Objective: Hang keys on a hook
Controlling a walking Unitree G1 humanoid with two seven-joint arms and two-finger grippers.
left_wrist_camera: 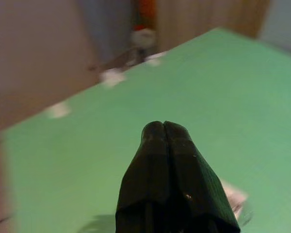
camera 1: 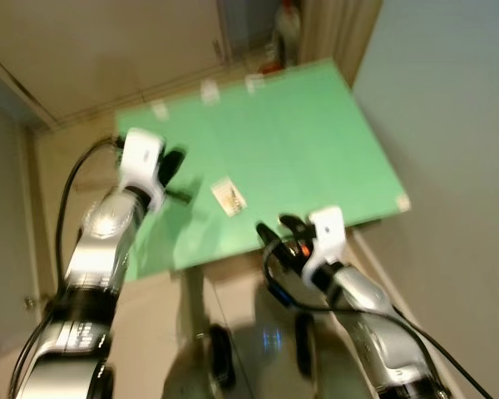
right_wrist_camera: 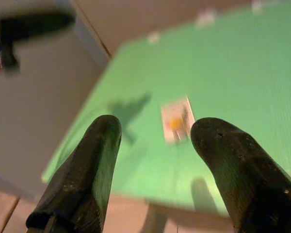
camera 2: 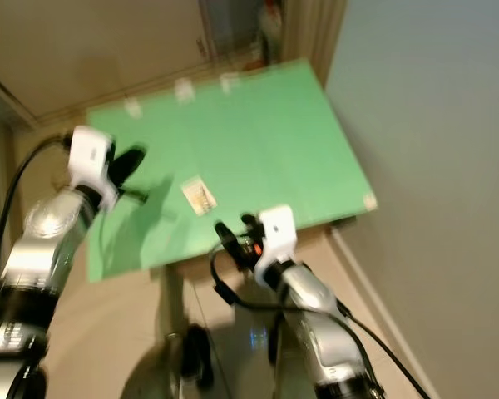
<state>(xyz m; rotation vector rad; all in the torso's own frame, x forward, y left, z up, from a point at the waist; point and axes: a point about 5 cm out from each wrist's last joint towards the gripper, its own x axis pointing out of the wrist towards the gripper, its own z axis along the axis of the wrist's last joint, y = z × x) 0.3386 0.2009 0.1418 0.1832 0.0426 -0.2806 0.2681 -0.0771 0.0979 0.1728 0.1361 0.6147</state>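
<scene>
A small white card-like item (camera 1: 228, 197) with an orange spot, too blurred to make out keys, lies on the green table (camera 1: 316, 141) near its front edge. It also shows in the right wrist view as the white item (right_wrist_camera: 177, 121). My left gripper (camera 1: 173, 162) hovers over the table's left part, left of the item, with its fingers (left_wrist_camera: 163, 125) pressed shut on nothing. My right gripper (camera 1: 279, 229) hangs at the table's front edge, just right of and nearer than the item. It is open, with its fingertips (right_wrist_camera: 211, 133) spread wide.
Three small white pieces (camera 1: 209, 90) sit along the table's far edge. A grey wall (camera 1: 449, 125) runs close on the right. A red and white object (camera 1: 287, 33) stands behind the table. An arm's shadow (camera 1: 191, 291) and dark shapes (camera 1: 220, 353) are below the front edge.
</scene>
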